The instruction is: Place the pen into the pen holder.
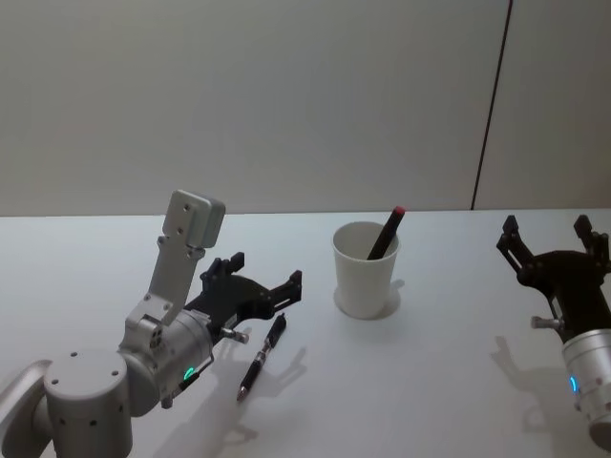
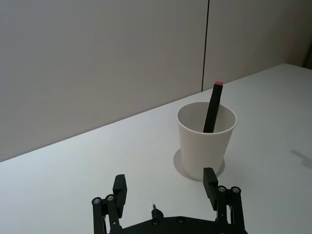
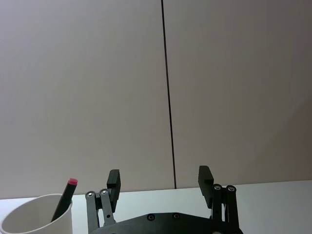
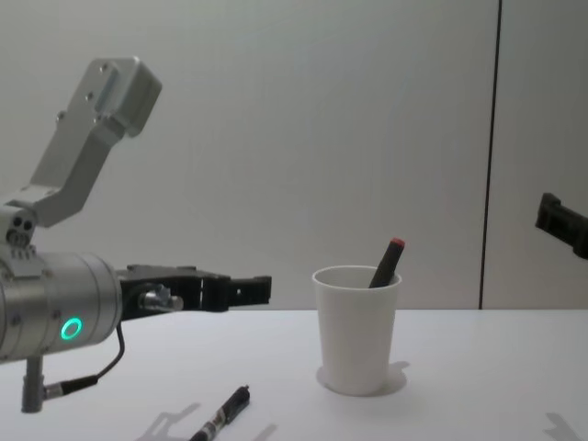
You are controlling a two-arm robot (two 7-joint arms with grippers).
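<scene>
White tabletop (image 1: 439, 382) before a plain grey wall (image 1: 286, 95) crossed by one dark vertical seam (image 1: 492, 105).

Item 1, pen (image 1: 261, 358): dark and slim, lying flat on the tabletop. Its long axis runs roughly 1 to 7 o'clock in the head view. It sits at about 7 o'clock from the pen holder, near it but apart. Nothing holds it.

Item 2, pen holder (image 1: 365, 272): white tapered paper cup with a rolled rim, upright at mid-table. It contains one black red-capped pen (image 1: 386, 234) leaning toward 1 o'clock, cap above the rim.

Item 3, left gripper (image 1: 266, 270): at 9 o'clock from the holder, hovering above the table, with the lying pen just below it and a little nearer the robot. Fingers are spread wide and empty, reaching nearly level toward the holder.

Item 4, right gripper (image 1: 546, 227): at 3 o'clock from the holder, well apart from it. Fingers are spread and empty; apparently idle.

Handling note (judgement): the pick is not yet made.
- Pitch the left gripper downward and turn it so the jaws straddle the barrel crosswise.
- Close near the pen's middle so it does not swing.
- Lift clear, bring the pen upright over the rim, and lower it on the side away from the leaning pen.
- The cup looks light, so a sideways nudge could tip it.
</scene>
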